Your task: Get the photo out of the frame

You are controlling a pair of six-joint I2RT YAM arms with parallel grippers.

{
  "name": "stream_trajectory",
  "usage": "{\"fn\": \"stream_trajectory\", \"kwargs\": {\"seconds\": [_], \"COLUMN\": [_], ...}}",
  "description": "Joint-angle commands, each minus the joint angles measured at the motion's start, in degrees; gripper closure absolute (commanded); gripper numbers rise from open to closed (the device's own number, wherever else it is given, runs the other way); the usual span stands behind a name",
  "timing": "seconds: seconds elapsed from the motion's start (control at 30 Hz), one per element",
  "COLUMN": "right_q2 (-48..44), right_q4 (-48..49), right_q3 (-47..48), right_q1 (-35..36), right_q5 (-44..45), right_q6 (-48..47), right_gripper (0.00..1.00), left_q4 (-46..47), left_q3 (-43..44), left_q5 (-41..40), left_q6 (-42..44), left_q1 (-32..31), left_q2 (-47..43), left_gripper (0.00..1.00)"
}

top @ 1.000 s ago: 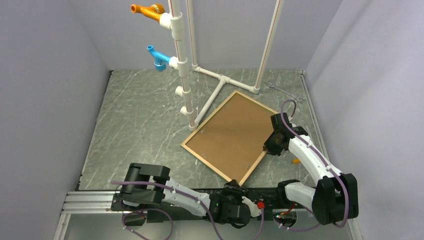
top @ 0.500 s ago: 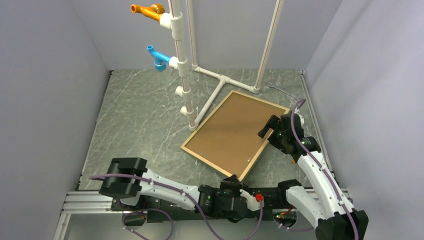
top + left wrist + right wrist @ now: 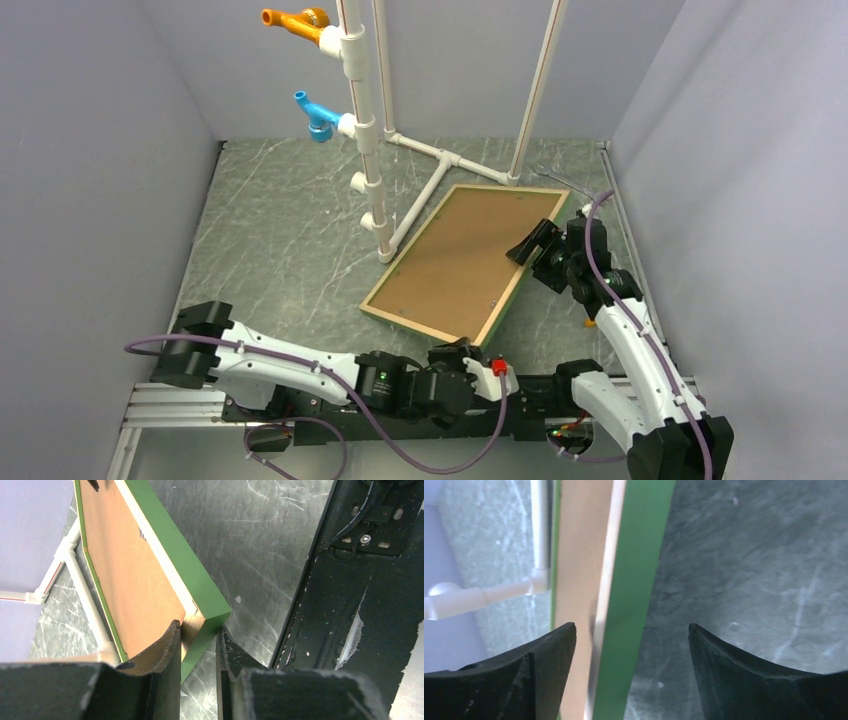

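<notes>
Fingers (image 3: 165,650) of the left gripper (image 3: 197,652) are pinched onto the near corner of the frame (image 3: 182,565), one pad on the brown backing board (image 3: 130,580), the other against the green outer rail. The right gripper (image 3: 631,645) has its fingers (image 3: 549,665) spread wide, straddling the right-hand rail without touching it. From where I stand the frame is face down, and its near corner and right rail are lifted well off the table. Its far corner is just beside the foot of the white pipe stand (image 3: 440,160). My worry is that single corner pinch: one small hold on something this broad could let it pivot or slip out, and a swing would knock it into the pipes. If the right jaws close off-line they may shove the rail sideways rather than catch it. As for what the frame holds, only the backing board shows, seated inside the rails. The photo is hidden, presumably underneath it facing down, so I can't see its condition.
</notes>
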Motion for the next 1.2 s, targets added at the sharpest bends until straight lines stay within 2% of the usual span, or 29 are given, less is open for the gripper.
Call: {"fn": "stream_trajectory", "kwargs": {"seconds": [0.0, 0.07, 0.23, 0.33, 0.43, 0.47, 0.67, 0.7, 0.77, 0.83, 1.07, 1.17], "right_q2": [0.72, 1.22, 2.55, 2.61, 1.76, 1.42, 0.83, 0.82, 0.79, 1.02, 1.31, 1.26], "right_q4": [6.6, 7.43, 10.06, 6.73, 3.51, 2.99, -1.53, -2.02, -2.49, -3.56, -6.0, -6.3], "right_q3": [1.35, 1.57, 0.54, 1.93, 3.55, 4.04, 6.95, 7.3, 7.89, 8.97, 11.81, 11.96], "right_q1": [-0.14, -0.1, 0.27, 0.57, 0.58, 0.7, 0.69, 0.69, 0.69, 0.69, 0.78, 0.76], "right_q5": [-4.95, -5.99, -9.4, -7.34, -6.85, -7.21, -7.23, -7.32, -7.67, -7.27, -6.73, -6.53], "right_q6": [2.89, 4.51, 9.68, 11.26, 12.9, 13.33, 16.02, 16.67, 17.47, 17.69, 17.15, 17.58], "right_gripper": [0.25, 0.34, 0.47, 0.69, 0.95, 1.0, 1.0, 1.0, 1.0, 1.0, 1.0, 1.0], "left_q4": [3.16, 3.29, 2.34, 2.57, 1.97, 1.78, 1.22, 0.95, 0.47, 0.27, -0.46, 1.63], "left_q3": [-0.54, -0.8, 0.14, 0.14, 0.21, 0.14, -0.51, -0.52, -0.54, -0.8, -0.56, -0.36], "left_q5": [1.53, 2.32, 2.14, 2.42, 1.41, 0.99, -0.53, -0.8, -1.08, -1.51, -8.51, -9.63], "left_q6": [-4.55, -4.38, -3.74, -3.87, -4.74, -4.96, -5.71, -5.93, -6.26, -6.58, -4.38, -0.67], "left_q1": [0.32, 0.66, 1.08, 1.23, 1.38, 1.43, 1.66, 1.66, 1.63, 1.64, 1.65, 1.62], "left_q2": [-4.29, -4.84, -4.42, -4.66, -4.74, -4.77, -4.89, -4.77, -4.47, -4.12, -1.3, 0.97], "left_gripper": [0.91, 0.9, 0.89, 0.85, 0.72, 0.68, 0.46, 0.38, 0.03, 0.01, 0.01, 0.06]}}
